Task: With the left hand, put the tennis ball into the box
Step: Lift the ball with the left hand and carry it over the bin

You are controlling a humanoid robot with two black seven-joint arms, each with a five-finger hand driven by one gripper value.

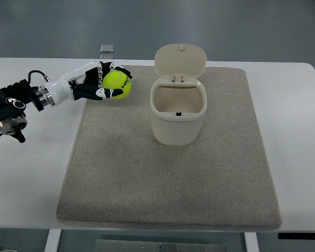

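A white bench [21,173] seen from above, covered in the middle by a beige mat [168,178]. From the left edge comes the robot's left hand [97,81], its black-and-white fingers [109,93] wrapped around a yellow-green tennis ball [117,85] — the ball sits over the mat's far left corner. To its right, apart from it, a cream box [177,113] stands upright on the mat, hinged lid [180,60] flipped open — its inside looks bare.
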